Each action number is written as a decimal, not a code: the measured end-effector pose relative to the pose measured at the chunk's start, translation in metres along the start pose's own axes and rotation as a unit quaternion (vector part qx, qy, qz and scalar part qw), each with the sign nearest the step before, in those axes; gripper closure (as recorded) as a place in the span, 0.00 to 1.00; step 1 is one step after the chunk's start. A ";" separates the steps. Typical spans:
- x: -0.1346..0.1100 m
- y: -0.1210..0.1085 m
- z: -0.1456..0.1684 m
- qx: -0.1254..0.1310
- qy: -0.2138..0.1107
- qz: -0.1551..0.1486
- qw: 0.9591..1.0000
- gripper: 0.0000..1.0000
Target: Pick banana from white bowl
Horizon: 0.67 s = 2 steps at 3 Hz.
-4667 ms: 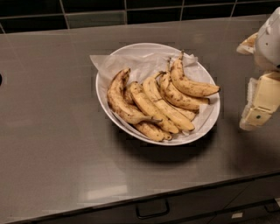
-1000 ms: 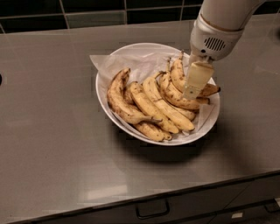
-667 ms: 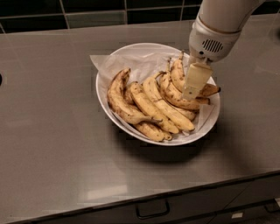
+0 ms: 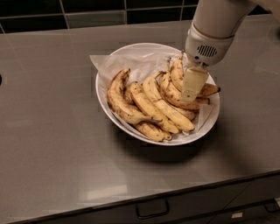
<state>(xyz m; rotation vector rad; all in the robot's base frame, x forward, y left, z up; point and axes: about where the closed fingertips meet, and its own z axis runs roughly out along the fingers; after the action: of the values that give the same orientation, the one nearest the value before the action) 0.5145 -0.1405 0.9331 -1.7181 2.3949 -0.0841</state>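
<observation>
The short, plump, strongly curved yellow banana [image 4: 176,75] was thick with brown speckles. Its thin dark stem pointed up and away, and its browned tip poked out just to the right of my fingers [image 4: 189,97]. It lay in the right-hand part of the large, shallow, oval white bowl [image 4: 98,89], resting on the other fruit of the heap.

My cream-coloured fingers hung down from my round white wrist housing [image 4: 209,43], right over the middle of that banana's curve. Its stem end showed above and to their left, its tip end to their right. The tips were down at the level of the fruit, against it or just in front of it; I could not tell which. They stood apart.

Left of my fingers lay the longer, paler bananas [image 4: 164,105] side by side. Farthest left was a big brown-edged banana with an arched back [image 4: 117,98]. Crumpled white paper [image 4: 111,65] lined the bowl and stuck out over its rim at the far left. The bowl stood on a smooth grey desk [image 4: 48,131], with dark wall tiles [image 4: 87,6] beyond.
</observation>
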 end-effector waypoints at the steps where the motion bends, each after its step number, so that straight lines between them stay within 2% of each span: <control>1: 0.000 0.000 0.009 -0.003 0.016 -0.004 1.000 0.36; 2: 0.001 0.001 0.017 -0.007 0.028 -0.006 1.000 0.35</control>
<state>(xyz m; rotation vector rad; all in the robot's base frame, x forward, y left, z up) 0.5168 -0.1401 0.9160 -1.7581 2.4309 -0.1171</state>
